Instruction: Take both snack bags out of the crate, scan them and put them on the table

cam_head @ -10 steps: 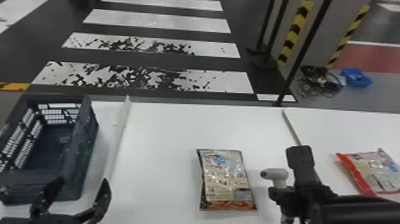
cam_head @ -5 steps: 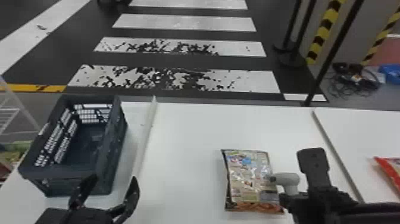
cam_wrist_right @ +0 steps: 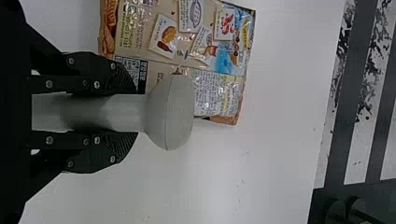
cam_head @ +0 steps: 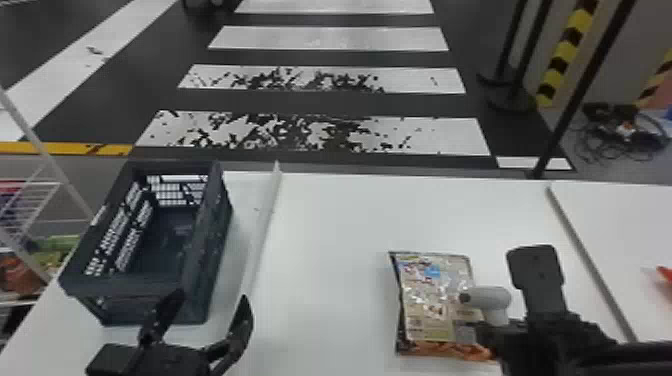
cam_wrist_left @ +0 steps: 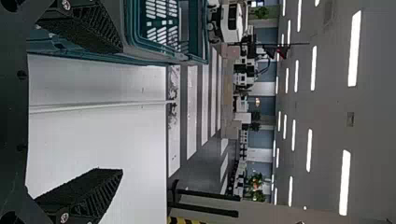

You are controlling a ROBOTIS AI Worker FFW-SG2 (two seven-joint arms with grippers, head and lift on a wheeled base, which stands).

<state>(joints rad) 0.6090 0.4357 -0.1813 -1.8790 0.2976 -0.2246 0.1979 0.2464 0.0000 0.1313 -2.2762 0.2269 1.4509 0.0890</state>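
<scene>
One bag (cam_head: 435,305) is laid on the bench (cam_head: 335,225), right of the crate (cam_head: 205,250). The scanner (cam_head: 492,299) is clamped in the right gripper (cam_head: 495,327); the left gripper (cam_head: 209,307) is spread wide near the crate.

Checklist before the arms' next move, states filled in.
1. Scanner secured: ok, its handle is between the right gripper's fingers.
2. Left gripper free: ok, open with nothing between its fingers, near the crate.
3. Crate upright on the table: ok.
4. Tan snack bag out of the crate: ok, lying on the table by the scanner.
5. Second bag placed: cannot tell, a red corner at the right is too little to identify.
6. Scans registered: cannot tell.
</scene>
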